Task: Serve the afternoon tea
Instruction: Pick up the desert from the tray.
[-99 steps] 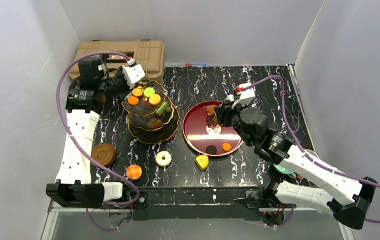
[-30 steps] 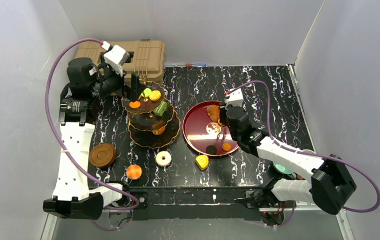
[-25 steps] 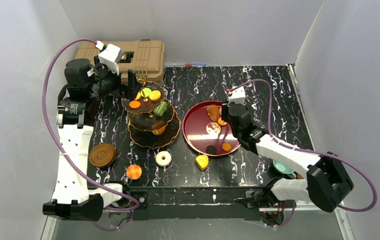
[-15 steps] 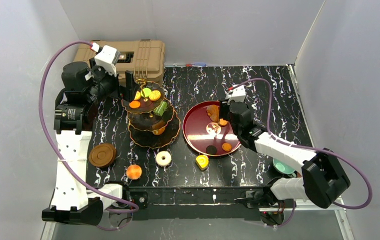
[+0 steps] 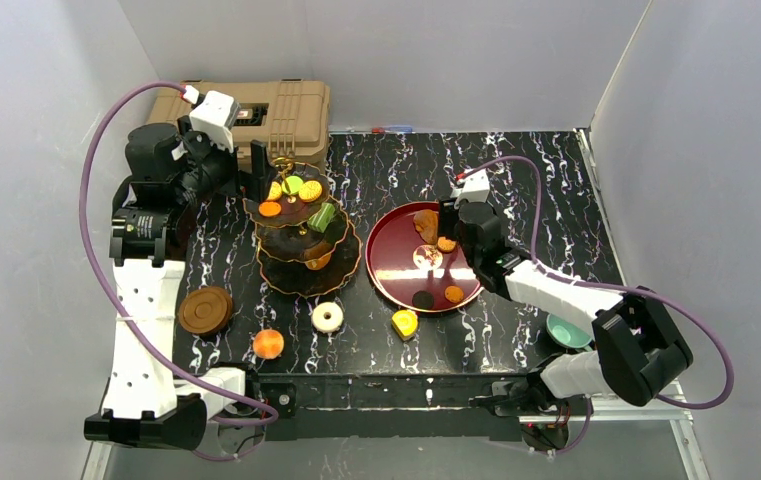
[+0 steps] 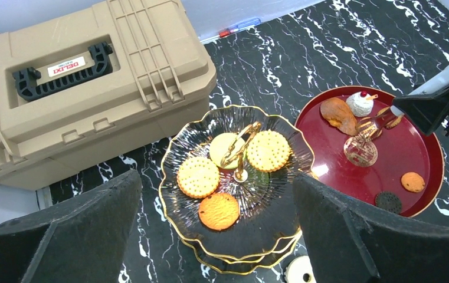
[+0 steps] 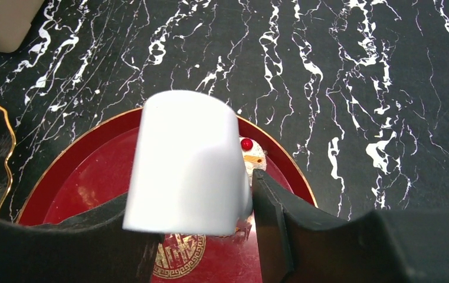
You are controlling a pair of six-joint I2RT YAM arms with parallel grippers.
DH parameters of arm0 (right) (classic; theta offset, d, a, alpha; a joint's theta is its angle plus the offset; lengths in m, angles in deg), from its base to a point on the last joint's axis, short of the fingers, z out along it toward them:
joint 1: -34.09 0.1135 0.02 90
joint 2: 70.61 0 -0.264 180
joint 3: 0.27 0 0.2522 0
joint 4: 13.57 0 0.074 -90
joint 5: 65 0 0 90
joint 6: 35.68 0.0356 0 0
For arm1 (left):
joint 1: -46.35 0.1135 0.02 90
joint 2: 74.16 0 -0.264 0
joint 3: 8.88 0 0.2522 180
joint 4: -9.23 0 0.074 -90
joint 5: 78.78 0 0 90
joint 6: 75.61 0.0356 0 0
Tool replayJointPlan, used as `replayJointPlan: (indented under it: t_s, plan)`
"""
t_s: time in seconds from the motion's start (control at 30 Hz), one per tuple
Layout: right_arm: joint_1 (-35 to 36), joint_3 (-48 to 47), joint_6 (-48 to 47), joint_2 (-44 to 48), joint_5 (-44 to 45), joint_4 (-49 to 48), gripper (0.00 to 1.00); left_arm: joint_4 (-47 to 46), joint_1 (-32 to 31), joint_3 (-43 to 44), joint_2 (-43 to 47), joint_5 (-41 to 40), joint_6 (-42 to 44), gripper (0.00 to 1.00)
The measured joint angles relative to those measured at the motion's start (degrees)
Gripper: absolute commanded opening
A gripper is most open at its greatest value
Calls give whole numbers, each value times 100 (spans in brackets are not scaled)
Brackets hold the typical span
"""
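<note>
Two arms over a black marbled table [image 5: 516,160]: my left gripper [image 5: 260,168] is at the three-tier stand [image 5: 301,268], my right gripper [image 5: 446,226] over the red tray [image 5: 384,272].
The overhead view shows a donut [image 5: 328,317], orange macaron [image 5: 268,344], yellow cake [image 5: 405,323], brown saucers [image 5: 206,310] and teal cup [image 5: 566,332] lying off the stand. The left wrist view shows that gripper's fingers [image 6: 80,236] spread wide either side of the top tier [image 6: 269,200], which carries biscuits [image 6: 198,176]. The right wrist view shows a utensil's white handle filling the gap between its fingers, with a cherry-topped cake [image 7: 252,152] behind it on the tray. I cannot tell whether they clamp it.
</note>
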Motion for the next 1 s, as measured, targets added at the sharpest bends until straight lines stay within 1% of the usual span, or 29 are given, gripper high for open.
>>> replayJointPlan:
  t_s: [0.13,0.37,0.4,0.47,0.53,0.6,0.73,0.83,1.0]
  plan:
    - [-4,0,-37,0,-57,-35,53,22,0,24,-37,-118,-15,98]
    - [-35,81,-170,0,-160,-44,54,144,0,164,-116,-341,-61,98]
    - [-50,83,-168,0,-170,-48,53,170,0,195,-118,-372,-61,98]
    - [-79,105,-168,2,-208,-81,47,201,0,264,-118,-424,-61,98]
    - [-105,153,-170,26,-262,-144,38,219,0,330,-116,-452,-61,98]
    - [-120,166,-186,68,-330,-122,31,236,0,404,-116,-483,-61,98]
    - [-136,162,-297,184,-511,59,24,326,0,555,-116,-564,-61,98]
    - [-144,24,-365,319,-715,459,16,389,2,651,-122,-632,-90,98]
    - [-138,-404,-428,699,-1113,1073,15,514,55,831,-275,-726,-227,98]
